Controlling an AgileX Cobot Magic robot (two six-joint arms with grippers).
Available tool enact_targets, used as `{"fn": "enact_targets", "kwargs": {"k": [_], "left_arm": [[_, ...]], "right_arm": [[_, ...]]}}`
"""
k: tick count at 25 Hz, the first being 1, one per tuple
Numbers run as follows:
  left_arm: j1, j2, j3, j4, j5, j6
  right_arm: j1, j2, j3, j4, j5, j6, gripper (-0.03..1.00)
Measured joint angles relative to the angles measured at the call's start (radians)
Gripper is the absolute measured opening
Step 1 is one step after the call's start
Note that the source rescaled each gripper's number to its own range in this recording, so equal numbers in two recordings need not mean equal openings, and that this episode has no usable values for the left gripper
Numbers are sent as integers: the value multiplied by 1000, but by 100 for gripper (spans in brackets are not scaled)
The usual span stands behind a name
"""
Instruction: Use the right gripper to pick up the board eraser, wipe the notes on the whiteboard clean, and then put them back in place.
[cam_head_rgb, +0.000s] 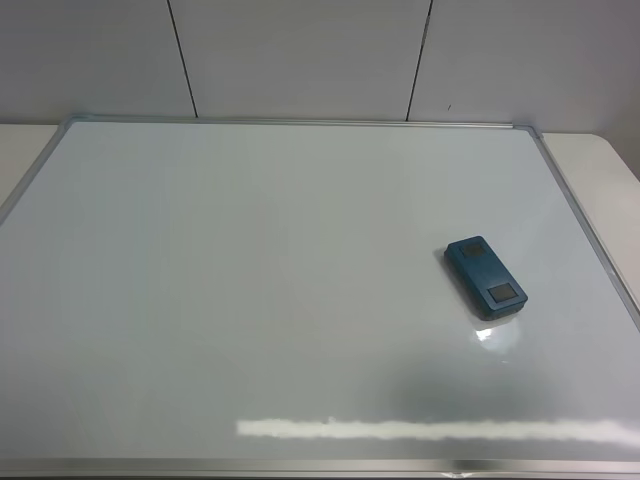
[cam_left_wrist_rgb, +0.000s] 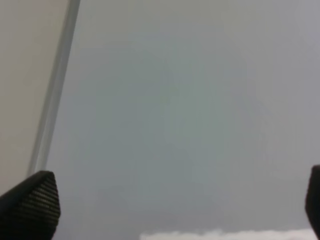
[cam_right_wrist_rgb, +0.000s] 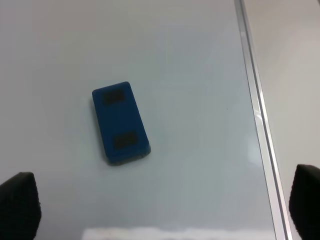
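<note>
The teal-blue board eraser (cam_head_rgb: 485, 277) lies flat on the whiteboard (cam_head_rgb: 250, 280) at its right side; it also shows in the right wrist view (cam_right_wrist_rgb: 120, 122). No red notes show on the board in any view. My right gripper (cam_right_wrist_rgb: 162, 210) is open and empty, its fingertips (cam_right_wrist_rgb: 19, 205) wide apart, hovering back from the eraser near the board's right frame (cam_right_wrist_rgb: 255, 115). My left gripper (cam_left_wrist_rgb: 170, 205) is open and empty over bare board near the left frame (cam_left_wrist_rgb: 55, 90). Neither arm shows in the exterior high view.
The whiteboard's silver frame (cam_head_rgb: 590, 230) borders a cream table surface (cam_head_rgb: 600, 160) on the right and left. A grey panelled wall (cam_head_rgb: 300, 55) stands behind. A light glare streak (cam_head_rgb: 430, 430) lies near the front edge.
</note>
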Motion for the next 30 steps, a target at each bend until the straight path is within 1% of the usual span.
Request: {"fn": "enact_targets", "kwargs": {"k": [5,13,30], "left_arm": [[0,0,0,0,0,0],[0,0,0,0,0,0],[0,0,0,0,0,0]], "right_arm": [[0,0,8,-1,-24,5,100],[0,0,8,-48,-27,70,100],[0,0,8,-49,-27,72,100]]}}
